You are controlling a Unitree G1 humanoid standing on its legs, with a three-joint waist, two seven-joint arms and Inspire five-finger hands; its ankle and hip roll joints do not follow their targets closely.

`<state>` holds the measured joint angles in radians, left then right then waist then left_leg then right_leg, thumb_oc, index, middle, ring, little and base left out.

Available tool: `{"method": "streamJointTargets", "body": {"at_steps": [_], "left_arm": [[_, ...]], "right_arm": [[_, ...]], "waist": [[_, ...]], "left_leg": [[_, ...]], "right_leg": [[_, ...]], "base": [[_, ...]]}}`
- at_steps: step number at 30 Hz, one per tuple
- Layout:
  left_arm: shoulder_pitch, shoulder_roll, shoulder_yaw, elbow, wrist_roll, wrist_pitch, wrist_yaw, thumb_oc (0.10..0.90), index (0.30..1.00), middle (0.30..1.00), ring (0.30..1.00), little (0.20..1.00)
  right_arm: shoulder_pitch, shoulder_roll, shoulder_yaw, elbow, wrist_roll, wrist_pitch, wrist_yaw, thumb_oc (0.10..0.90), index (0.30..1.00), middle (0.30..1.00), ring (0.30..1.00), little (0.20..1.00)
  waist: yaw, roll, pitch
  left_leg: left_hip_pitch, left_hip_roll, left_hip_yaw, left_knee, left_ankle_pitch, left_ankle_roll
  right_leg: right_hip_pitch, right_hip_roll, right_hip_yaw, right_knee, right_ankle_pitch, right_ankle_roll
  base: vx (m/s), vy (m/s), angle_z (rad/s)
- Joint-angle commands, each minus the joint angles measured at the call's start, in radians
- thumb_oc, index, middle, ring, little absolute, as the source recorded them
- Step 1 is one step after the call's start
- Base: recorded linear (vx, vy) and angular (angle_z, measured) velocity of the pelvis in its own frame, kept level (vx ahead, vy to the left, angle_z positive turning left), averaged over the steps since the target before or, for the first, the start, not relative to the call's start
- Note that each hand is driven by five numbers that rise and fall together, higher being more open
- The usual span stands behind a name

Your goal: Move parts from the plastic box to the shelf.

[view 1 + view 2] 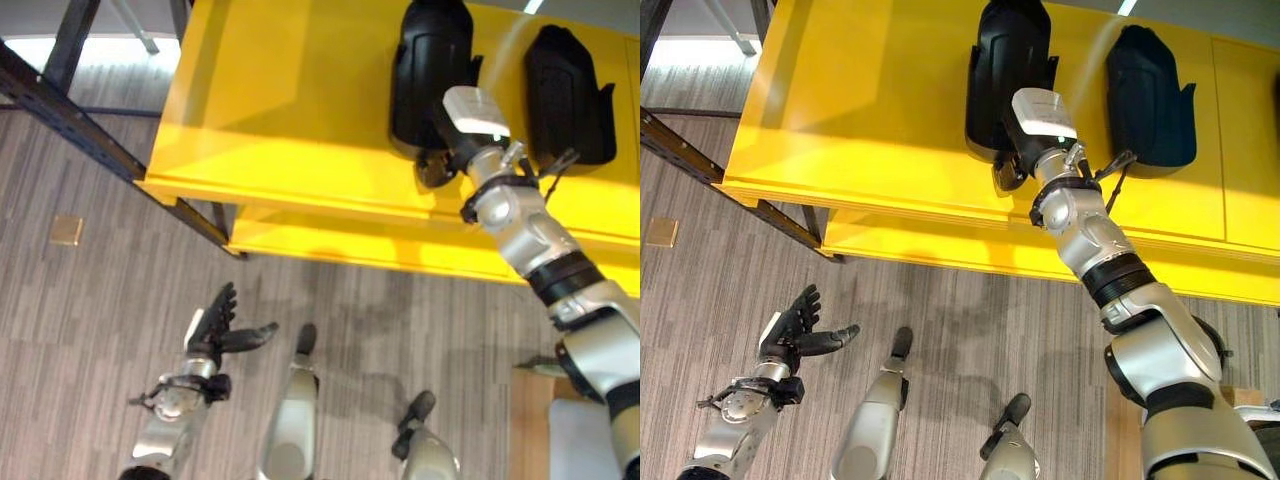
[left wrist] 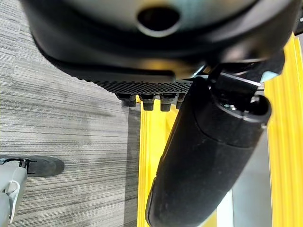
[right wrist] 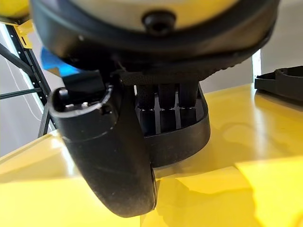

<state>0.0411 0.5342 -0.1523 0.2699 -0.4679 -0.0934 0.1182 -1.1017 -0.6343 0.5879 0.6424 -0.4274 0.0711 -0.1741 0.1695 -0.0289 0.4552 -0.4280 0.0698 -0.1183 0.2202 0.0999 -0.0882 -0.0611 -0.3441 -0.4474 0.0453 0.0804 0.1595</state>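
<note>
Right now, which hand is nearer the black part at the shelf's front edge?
Right. The right hand is on that black part on the yellow shelf; the left hand hangs open, low over the floor.

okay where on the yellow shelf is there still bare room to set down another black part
The widest bare patch on the yellow shelf runs from its left edge to the first black part. It is crowded on the right: the right hand is on that part, and the second black part lies close beside it.
</note>
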Motion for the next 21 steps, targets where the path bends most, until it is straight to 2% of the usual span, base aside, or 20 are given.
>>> {"method": "streamJointTargets", "body": {"at_steps": [1, 2, 3, 10, 21], "left_arm": [[0.02, 0.021, -0.022, -0.035, -0.031, -0.088, 0.002, 0.9, 1.0, 1.0, 1.0, 1.0], [0.019, 0.021, -0.02, -0.034, -0.03, -0.088, 0.003, 0.9, 1.0, 1.0, 1.0, 1.0], [0.018, 0.022, -0.018, -0.034, -0.03, -0.088, 0.004, 0.9, 1.0, 1.0, 1.0, 1.0], [0.02, 0.025, -0.009, -0.031, -0.031, -0.087, 0.006, 0.9, 1.0, 1.0, 1.0, 1.0], [0.021, 0.011, 0.023, -0.018, -0.008, -0.07, 0.021, 0.9, 1.0, 1.0, 1.0, 1.0]], "right_arm": [[-0.18, -0.059, 0.026, 0.012, 0.005, -0.034, -0.092, 0.4, 0.3, 0.3, 0.3, 0.3], [-0.179, -0.056, 0.028, 0.006, 0.006, -0.035, -0.091, 0.8, 0.86, 0.86, 0.86, 0.86], [-0.18, -0.054, 0.03, 0.005, 0.009, -0.037, -0.086, 0.9, 1.0, 1.0, 1.0, 1.0], [-0.203, -0.066, 0.047, -0.052, -0.01, -0.042, -0.076, 0.9, 1.0, 1.0, 1.0, 1.0], [-0.179, -0.153, 0.001, -0.399, -0.076, -0.076, -0.049, 0.9, 1.0, 1.0, 1.0, 1.0]], "waist": [[0.017, 0.01, -0.072], [0.016, 0.009, -0.071], [0.016, 0.008, -0.071], [0.014, -0.002, -0.078], [-0.005, -0.021, -0.089]], "left_leg": [[0.117, 0.01, 0.073, -0.092, -0.035, 0.055], [0.119, 0.011, 0.073, -0.092, -0.036, 0.056], [0.12, 0.011, 0.073, -0.093, -0.036, 0.056], [0.121, 0.009, 0.073, -0.095, -0.038, 0.059], [0.128, 0.014, 0.081, -0.094, -0.044, 0.06]], "right_leg": [[-0.095, -0.012, 0.036, 0.171, -0.039, -0.003], [-0.095, -0.013, 0.036, 0.172, -0.037, -0.003], [-0.095, -0.013, 0.036, 0.171, -0.037, -0.003], [-0.097, -0.014, 0.036, 0.173, -0.033, -0.001], [-0.104, -0.011, 0.051, 0.181, -0.034, -0.002]], "base": [[0.0, 0.0, 0.0], [0.0, 0.0, 0.0], [0.0, 0.0, 0.0], [0.0, 0.0, 0.0], [0.0, 0.0, -0.01]]}}
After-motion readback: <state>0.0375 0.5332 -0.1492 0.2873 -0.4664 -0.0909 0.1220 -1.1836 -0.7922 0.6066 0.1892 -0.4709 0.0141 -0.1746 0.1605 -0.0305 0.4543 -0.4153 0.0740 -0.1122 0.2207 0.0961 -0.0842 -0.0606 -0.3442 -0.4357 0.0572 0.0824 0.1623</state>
